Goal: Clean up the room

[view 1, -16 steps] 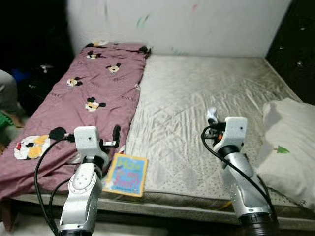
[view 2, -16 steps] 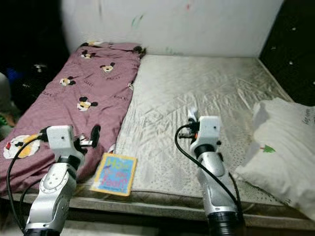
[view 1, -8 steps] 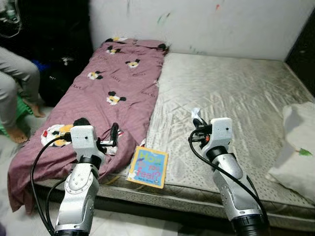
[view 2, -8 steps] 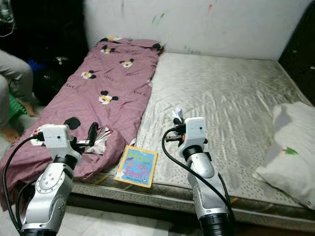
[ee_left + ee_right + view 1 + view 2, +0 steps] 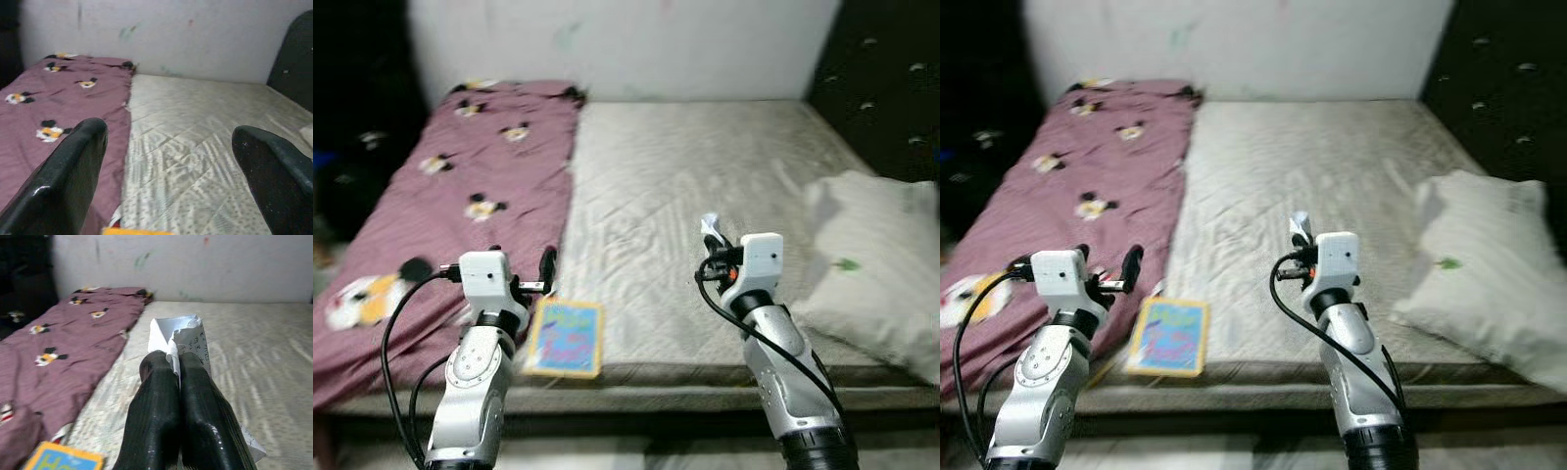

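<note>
1. Now squared to the bed [image 5: 685, 176] again, my head camera has swung back right from half a second ago: the seated person at the left edge has dropped out of the picture and the whole white pillow [image 5: 871, 269] on the right has come back in. That is my own turning, not the things shifting.

2. Unchanged through that turn, my right end effector [image 5: 178, 369] stays clamped shut on a scrap of white paper with writing on it [image 5: 188, 340], held up over the bare mattress [image 5: 1332, 166] near the front edge.

3. Meanwhile my left end effector [image 5: 166, 161] hangs with its fingers spread wide and nothing between them, above the front corner of the maroon cartoon-print blanket [image 5: 450, 186].

4. Just beside that blanket, the yellow-bordered children's book [image 5: 565, 338] lies flat at the front edge of the mattress, as it did a second ago, untouched.

5. My reading: the paper is picked up but not yet disposed of, and no bin shows in these pictures, so I am probably still scanning for one. The book is the next item, within easy reach of the free left arm.
</note>
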Available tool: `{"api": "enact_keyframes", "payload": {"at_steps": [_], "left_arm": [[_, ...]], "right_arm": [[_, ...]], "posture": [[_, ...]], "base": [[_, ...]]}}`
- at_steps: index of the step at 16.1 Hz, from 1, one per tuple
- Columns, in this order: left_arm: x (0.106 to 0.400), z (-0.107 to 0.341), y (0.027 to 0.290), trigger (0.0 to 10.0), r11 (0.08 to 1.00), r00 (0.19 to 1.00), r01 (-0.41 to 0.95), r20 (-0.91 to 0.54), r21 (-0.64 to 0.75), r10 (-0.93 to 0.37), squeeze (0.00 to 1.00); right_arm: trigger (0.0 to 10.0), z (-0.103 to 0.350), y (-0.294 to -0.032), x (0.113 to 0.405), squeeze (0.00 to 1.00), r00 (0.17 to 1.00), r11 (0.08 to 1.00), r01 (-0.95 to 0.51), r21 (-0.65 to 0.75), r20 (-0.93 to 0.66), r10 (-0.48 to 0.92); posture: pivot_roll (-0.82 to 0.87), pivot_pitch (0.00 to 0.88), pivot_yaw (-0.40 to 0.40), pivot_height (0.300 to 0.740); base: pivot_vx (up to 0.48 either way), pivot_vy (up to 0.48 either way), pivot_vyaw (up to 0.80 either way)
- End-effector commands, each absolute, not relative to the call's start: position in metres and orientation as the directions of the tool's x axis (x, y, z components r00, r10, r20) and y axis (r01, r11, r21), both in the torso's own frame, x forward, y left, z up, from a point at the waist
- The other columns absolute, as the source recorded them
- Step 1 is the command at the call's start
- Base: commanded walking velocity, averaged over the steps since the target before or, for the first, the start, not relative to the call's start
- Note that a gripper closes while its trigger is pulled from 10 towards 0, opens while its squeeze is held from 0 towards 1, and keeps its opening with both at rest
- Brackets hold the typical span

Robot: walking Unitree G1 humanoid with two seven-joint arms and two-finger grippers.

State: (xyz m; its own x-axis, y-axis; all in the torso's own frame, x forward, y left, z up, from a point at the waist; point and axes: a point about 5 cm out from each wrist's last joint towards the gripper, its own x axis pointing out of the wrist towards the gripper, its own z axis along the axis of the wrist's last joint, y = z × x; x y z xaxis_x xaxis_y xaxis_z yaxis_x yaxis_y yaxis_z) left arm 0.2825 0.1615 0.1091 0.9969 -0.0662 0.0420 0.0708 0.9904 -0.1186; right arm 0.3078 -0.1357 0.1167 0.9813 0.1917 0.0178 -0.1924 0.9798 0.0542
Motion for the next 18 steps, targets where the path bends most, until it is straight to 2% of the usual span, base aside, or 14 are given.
{"api": "enact_keyframes", "payload": {"at_steps": [1,12,15,18], "left_arm": [[0.283,0.113,0.165,10.0,0.991,0.997,0.068,0.055,-0.112,-0.062,0.0],[0.284,0.111,0.166,10.0,0.993,0.997,0.065,0.036,-0.097,-0.062,0.0],[0.285,0.111,0.168,10.0,0.994,0.999,0.026,0.032,-0.109,-0.023,0.0],[0.285,0.109,0.166,10.0,0.992,0.999,0.036,0.023,-0.123,-0.033,0.0]], "right_arm": [[10.0,0.12,-0.135,0.308,0.0,0.981,0.979,-0.195,0.06,0.031,0.193],[10.0,0.116,-0.144,0.31,0.0,0.99,0.99,-0.138,0.025,0.026,0.137],[10.0,0.115,-0.148,0.311,0.0,0.992,0.992,-0.122,0.018,0.021,0.122],[10.0,0.112,-0.151,0.311,0.0,0.994,0.994,-0.111,0.017,0.011,0.111]], "posture": [[0.03,0.0,0.025,0.74],[0.03,0.0,0.03,0.74],[0.03,0.0,0.031,0.74],[0.03,0.0,0.033,0.74]], "base": [[0.311,0.0,0.0],[0.308,0.0,0.0],[0.0,0.0,0.0],[0.0,0.226,-0.67]]}}
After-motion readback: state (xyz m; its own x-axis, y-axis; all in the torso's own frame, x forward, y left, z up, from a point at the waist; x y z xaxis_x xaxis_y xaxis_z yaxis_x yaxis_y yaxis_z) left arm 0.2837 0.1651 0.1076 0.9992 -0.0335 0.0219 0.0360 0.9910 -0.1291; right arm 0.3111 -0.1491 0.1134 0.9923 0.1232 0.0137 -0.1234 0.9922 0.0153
